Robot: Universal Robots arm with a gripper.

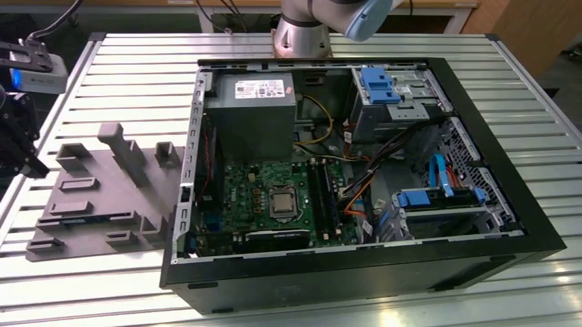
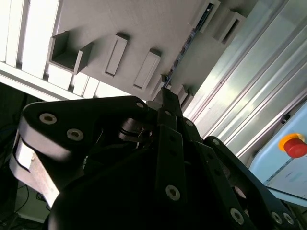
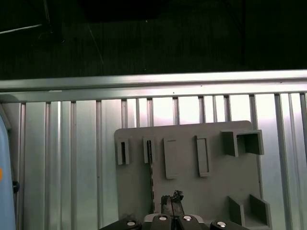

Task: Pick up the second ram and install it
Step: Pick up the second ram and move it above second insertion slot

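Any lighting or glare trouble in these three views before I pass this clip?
Exterior view: even light, the open black computer case dim inside. First wrist view: glare on the ribbed metal table, blackness beyond its edge. Second wrist view: the black gripper in shadow against bright, washed-out table slats.

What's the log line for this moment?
gripper: near grey tray, fingers shut, holding nothing | memory stick: in tray slot, untouched | install: not yet done
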